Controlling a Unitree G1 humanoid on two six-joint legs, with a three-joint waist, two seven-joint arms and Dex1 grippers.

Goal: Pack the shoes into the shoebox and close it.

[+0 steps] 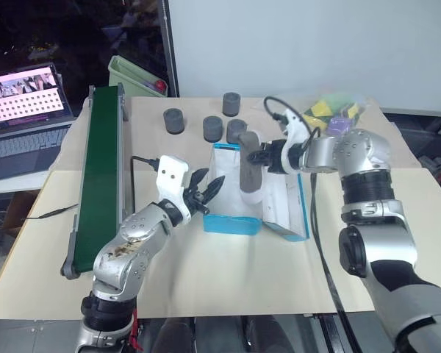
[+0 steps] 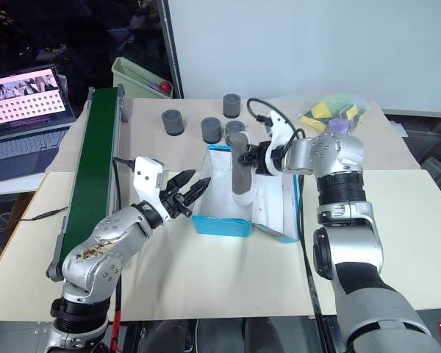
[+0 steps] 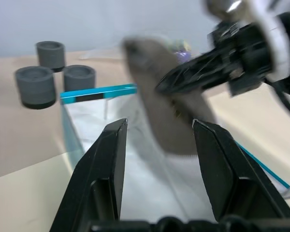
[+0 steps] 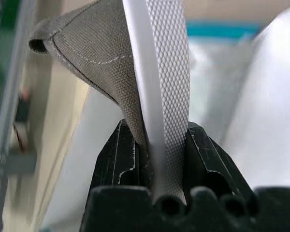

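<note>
The blue shoebox (image 1: 231, 224) stands open mid-table, white inside, its lid (image 1: 294, 213) leaning out on the right. One grey-brown shoe (image 1: 250, 173) hangs tilted over the box's far half, its lower end down inside. My right gripper (image 1: 262, 157) is shut on the shoe's side; in the right wrist view the fingers (image 4: 121, 154) pinch the grey upper (image 4: 87, 53) and the white sole edge. My left gripper (image 1: 209, 185) is open, level, just left of the box's near corner. In the left wrist view its fingers (image 3: 106, 164) frame the shoe (image 3: 169, 116) without touching it.
Several dark grey cylinders (image 1: 174, 120) stand behind the box. A green conveyor belt (image 1: 103, 169) runs along the table's left side. A laptop (image 1: 22, 110) and a green bin (image 1: 136, 73) sit beyond it. A bag of colourful items (image 1: 338, 110) lies far right.
</note>
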